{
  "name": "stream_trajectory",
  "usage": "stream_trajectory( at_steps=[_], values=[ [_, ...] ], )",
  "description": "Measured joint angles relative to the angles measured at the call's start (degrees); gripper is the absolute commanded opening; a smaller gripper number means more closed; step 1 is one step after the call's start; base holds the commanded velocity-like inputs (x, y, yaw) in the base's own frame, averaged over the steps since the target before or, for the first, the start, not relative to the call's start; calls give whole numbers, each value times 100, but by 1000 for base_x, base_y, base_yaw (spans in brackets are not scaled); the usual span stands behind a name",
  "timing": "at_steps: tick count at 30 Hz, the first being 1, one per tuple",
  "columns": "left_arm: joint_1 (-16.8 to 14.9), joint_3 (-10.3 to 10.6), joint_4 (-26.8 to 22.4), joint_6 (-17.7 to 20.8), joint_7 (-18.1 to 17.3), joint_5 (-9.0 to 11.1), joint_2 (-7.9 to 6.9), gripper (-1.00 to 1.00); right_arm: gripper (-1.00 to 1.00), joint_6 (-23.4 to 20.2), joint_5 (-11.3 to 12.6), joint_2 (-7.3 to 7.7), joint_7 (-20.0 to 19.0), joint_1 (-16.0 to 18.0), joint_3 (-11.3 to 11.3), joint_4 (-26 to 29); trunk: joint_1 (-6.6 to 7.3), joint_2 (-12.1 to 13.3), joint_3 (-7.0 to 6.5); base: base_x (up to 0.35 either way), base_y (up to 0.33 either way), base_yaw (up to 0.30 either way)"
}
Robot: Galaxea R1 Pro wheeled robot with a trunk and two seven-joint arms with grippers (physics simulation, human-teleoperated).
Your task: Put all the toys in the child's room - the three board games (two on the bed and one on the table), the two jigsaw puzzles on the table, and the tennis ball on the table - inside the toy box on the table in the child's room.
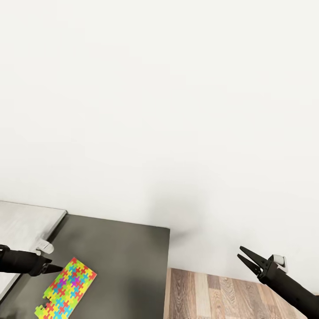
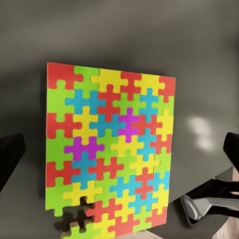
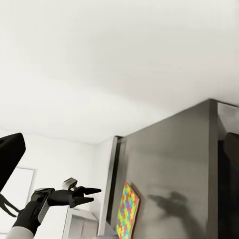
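The left gripper hangs over the puzzle, just above its left edge. From its own camera its two fingers stand wide apart, one on each side of the puzzle, and they hold nothing. The puzzle lies flat on the dark table, near the table's front-left part. One corner of the puzzle has a piece or two missing.

I think the job now is to pick the puzzle up. It is thin and flat, so it may be hard to grab from the top. A good way is to come down low at one edge, keep the fingers straight across it, and close gently so it does not bend or slide away.

The right gripper is off the table's right side, over the wood floor. Its fingers are wide apart and empty.
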State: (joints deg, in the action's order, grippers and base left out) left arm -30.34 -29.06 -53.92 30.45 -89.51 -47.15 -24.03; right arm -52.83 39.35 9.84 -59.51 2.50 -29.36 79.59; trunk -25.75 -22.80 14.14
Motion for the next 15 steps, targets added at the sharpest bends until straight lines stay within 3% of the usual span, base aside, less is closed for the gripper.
stream_trajectory(
  at_steps=[15],
  values=[
    [0, 0, 0, 38, 0, 6, 0, 100, 100, 0, 0, -10, 14, 0, 5, -6, 0, 0, 138, 0, 0, 0]
  ],
)
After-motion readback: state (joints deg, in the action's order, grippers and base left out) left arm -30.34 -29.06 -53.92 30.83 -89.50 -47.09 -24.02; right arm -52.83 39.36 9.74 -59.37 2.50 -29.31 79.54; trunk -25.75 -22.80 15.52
